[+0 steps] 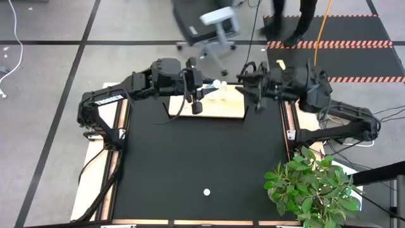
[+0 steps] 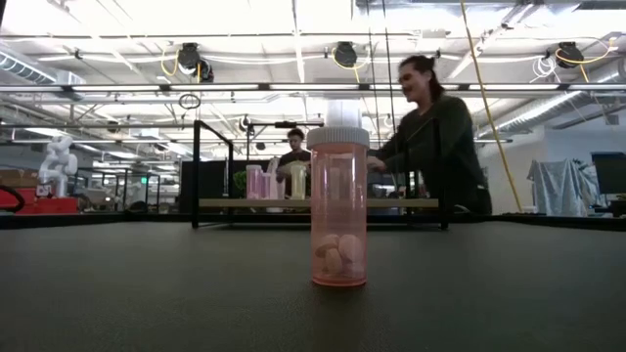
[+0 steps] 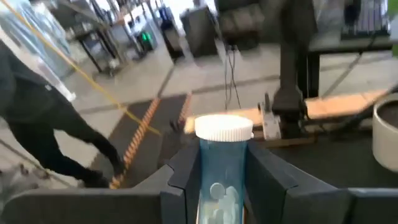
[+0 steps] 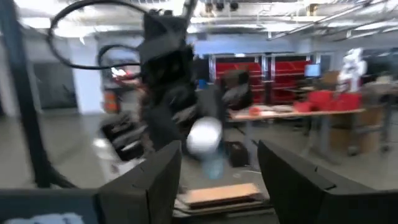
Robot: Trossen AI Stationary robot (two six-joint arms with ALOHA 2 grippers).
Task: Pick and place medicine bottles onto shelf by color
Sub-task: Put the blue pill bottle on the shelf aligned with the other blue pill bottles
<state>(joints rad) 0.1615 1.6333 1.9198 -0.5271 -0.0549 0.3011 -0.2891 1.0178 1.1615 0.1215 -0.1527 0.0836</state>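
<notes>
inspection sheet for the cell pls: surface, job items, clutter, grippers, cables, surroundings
Surface: black tabletop, mostly bare.
Job's things: light-wood shelf at the far edge, a few bottles standing on it; one pink bottle upright alone on the near part of the tabletop; one blue bottle in the left gripper.
Clutter: potted plant at the near right corner.
Grippers: left gripper shut on the blue bottle above the shelf; right gripper open by the shelf's right end, holding nothing.
Cables: white cable on the floor and yellow cable hanging from the ceiling.
Surroundings: rolling chair; two people beyond the table.
</notes>
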